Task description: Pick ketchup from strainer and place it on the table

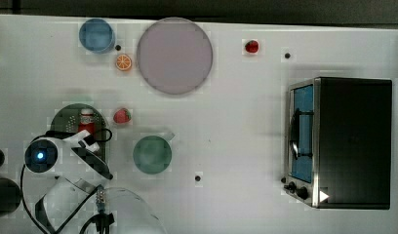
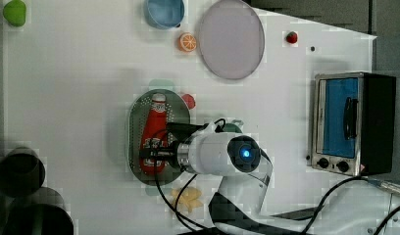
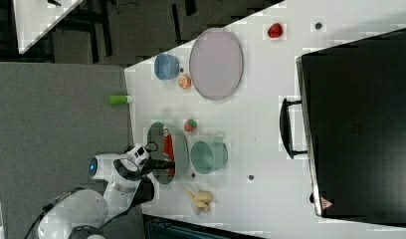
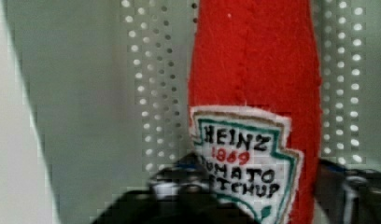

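Note:
The ketchup (image 2: 154,128), a red soft bottle with a white cap and white label, lies lengthwise in the pale green perforated strainer (image 2: 181,112) on the white table (image 1: 236,146). In the top view the ketchup (image 1: 86,122) and strainer (image 1: 65,119) sit at the top view's left, partly under my arm. My gripper (image 2: 151,155) is down over the bottle's label end. In the wrist view the ketchup (image 4: 254,70) runs between my dark fingers (image 4: 179,184), which are at its two sides at the label; the gripper (image 4: 258,186) is still closing, not yet shut on it. The bottle still rests on the strainer (image 4: 109,93).
A teal cup (image 1: 152,154) and a small strawberry (image 1: 121,116) stand just beside the strainer. Farther off are a lilac plate (image 1: 174,55), blue cup (image 1: 96,35), orange slice (image 1: 123,62) and toaster oven (image 1: 343,141). A banana (image 2: 188,199) lies near my arm's base.

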Tool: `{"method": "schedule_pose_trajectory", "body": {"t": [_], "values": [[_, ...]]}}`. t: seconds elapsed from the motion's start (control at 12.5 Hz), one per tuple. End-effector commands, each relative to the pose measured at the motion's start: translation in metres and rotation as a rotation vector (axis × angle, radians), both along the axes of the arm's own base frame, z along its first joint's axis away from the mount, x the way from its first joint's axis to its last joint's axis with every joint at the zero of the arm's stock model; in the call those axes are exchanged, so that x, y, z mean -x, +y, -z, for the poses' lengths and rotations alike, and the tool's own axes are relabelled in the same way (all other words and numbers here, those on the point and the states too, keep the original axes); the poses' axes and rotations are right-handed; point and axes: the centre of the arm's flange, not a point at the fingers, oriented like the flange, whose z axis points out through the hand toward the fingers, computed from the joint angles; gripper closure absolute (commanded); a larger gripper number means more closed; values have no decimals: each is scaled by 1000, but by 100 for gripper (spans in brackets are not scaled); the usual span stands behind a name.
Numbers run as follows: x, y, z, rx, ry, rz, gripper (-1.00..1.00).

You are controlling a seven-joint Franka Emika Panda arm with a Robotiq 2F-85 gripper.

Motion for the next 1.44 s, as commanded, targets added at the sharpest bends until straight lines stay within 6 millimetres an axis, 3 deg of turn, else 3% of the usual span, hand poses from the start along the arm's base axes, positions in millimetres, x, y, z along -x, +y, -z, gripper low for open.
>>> {"method": "schedule_pose_trajectory", "body": {"t": [0.08, 0.32, 0.48, 0.64, 0.88, 1.04, 1.2, 1.44], "values": [[-1, 15, -12, 5, -18, 38, -19], [-1, 22, -31, -8, -46, 26, -19], [-1, 31, -64, -6, -90, 8, -19], [-6, 36, -110, 10, -123, 33, -19], [-16, 36, -175, 31, -62, 151, -19], [-35, 26, -211, 42, -4, 164, -19], [-67, 6, -246, 52, 4, 146, -19], [-121, -48, -287, 60, -6, 239, -19]]}}
